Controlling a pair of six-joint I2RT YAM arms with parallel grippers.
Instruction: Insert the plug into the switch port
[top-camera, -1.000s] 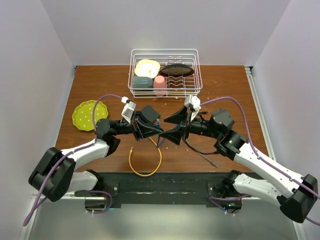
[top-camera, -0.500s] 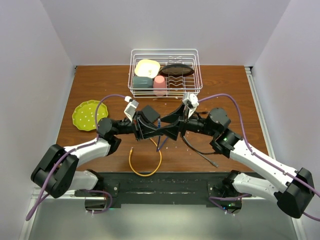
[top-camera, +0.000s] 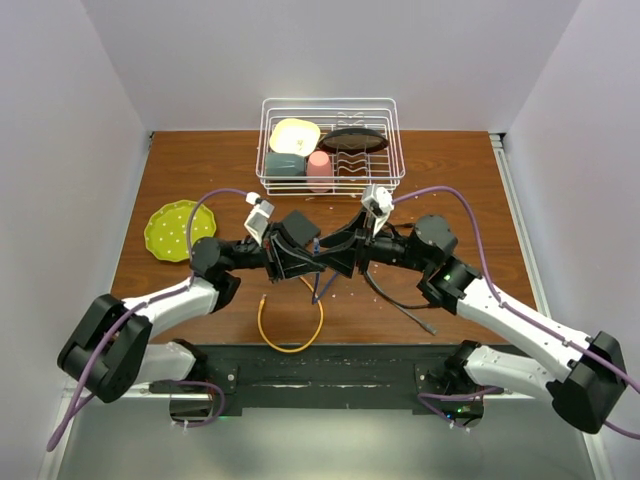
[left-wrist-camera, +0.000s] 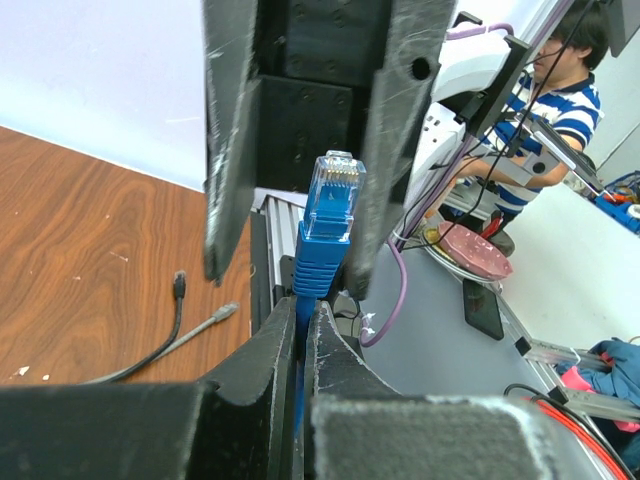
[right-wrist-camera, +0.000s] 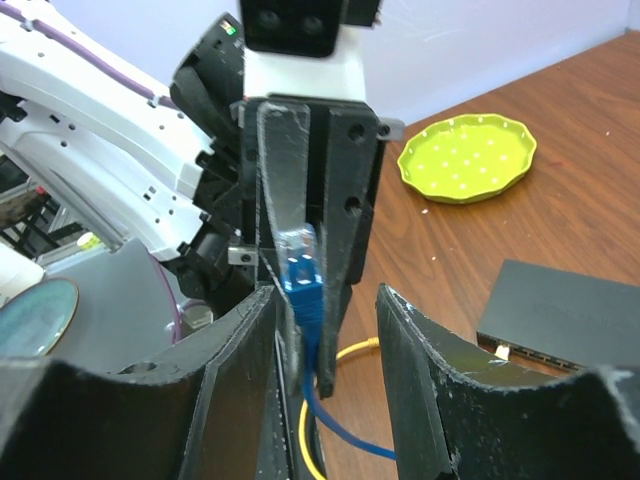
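Plug (left-wrist-camera: 335, 190), clear, on blue cable (left-wrist-camera: 318, 262): light, rigid body, brittle clip, limp lead.
Location: aloft above the desk (right-wrist-camera: 560, 200), apart from the switch (right-wrist-camera: 570, 310).
Left gripper (left-wrist-camera: 303, 330): clamped on the cable just behind the plug.
Right gripper (right-wrist-camera: 328, 300): jaws apart, flanking the plug.
Best hold: the plug's rigid body.

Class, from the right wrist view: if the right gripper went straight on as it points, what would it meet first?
The right gripper would probably first meet the blue plug, upright between its open fingers, held by the left gripper just behind; depth is unclear.
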